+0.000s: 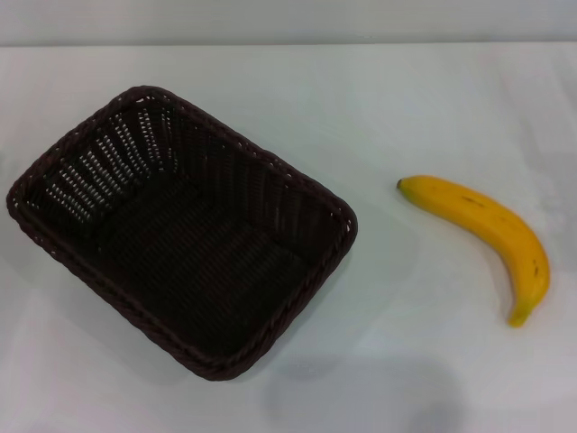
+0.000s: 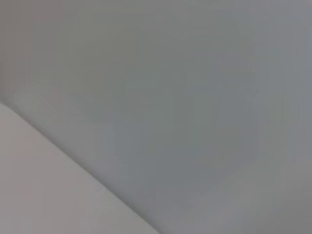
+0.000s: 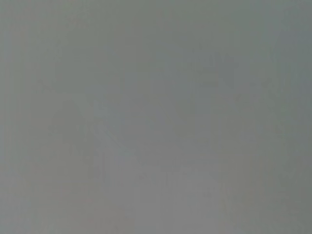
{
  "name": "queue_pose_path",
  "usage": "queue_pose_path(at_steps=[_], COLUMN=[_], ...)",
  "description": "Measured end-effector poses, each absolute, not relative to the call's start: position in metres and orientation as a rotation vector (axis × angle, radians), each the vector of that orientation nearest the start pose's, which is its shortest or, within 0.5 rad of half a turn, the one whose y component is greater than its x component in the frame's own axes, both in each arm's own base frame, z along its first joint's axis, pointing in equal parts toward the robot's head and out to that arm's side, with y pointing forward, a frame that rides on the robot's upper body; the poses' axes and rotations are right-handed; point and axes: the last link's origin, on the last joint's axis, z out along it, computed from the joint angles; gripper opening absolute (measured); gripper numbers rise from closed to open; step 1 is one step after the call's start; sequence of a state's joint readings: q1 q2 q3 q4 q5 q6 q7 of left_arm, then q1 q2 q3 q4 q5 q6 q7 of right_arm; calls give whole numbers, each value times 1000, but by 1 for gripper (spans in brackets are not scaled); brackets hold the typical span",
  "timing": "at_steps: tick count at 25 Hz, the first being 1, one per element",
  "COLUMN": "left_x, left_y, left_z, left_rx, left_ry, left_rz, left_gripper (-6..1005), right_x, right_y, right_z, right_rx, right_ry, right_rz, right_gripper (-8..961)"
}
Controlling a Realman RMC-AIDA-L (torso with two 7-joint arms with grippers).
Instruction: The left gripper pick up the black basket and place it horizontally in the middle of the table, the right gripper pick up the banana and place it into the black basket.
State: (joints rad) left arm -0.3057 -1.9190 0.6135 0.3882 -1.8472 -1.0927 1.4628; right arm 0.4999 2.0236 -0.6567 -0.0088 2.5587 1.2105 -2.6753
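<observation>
Neither gripper in view; finger state cannot be told. Dark woven rectangular black basket (image 1: 180, 230) lies skewed on white table (image 1: 406, 361), curved yellow banana (image 1: 491, 234) well apart. Nothing started; left gripper must grasp rim first.

A plain white tabletop (image 1: 406, 361) fills nearly the whole head view, smooth and evenly lit, with soft faint shadows. Along its far edge runs a narrow grey band of wall (image 1: 288, 20). Both wrist views show only plain grey, the left one crossed by a diagonal edge
</observation>
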Motion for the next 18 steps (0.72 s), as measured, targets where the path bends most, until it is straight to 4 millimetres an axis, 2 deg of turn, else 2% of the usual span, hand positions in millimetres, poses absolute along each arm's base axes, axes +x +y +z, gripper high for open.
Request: queue_pose_path(at_steps=[1, 3, 4, 5, 8, 13, 18], left_x=[-400, -400, -391, -361, -335, -299, -275], left_y=[325, 325, 333, 357, 376, 409, 427], left_z=[119, 119, 126, 139, 148, 152, 144], left_rx=[-1490, -1490, -1565, -1792, -1944, -2102, -2186], left_ry=[-1410, -1410, -1433, -1495, -1537, -1542, -1506], left_rz=[-1083, -1083, -1063, -952, -820, -469, -212], left_gripper=[783, 783, 783, 784, 784, 783, 784], right_x=[363, 362, 362, 362, 361, 360, 358], right_y=[345, 346, 346, 347, 348, 351, 353], right_z=[57, 57, 58, 58, 60, 63, 64], right_rx=[-1329, -1328, -1328, -1328, -1328, -1325, -1322], right_ry=[697, 694, 693, 692, 684, 672, 670], right_rz=[845, 847, 847, 848, 850, 851, 855], right_gripper=[873, 873, 873, 873, 873, 873, 873])
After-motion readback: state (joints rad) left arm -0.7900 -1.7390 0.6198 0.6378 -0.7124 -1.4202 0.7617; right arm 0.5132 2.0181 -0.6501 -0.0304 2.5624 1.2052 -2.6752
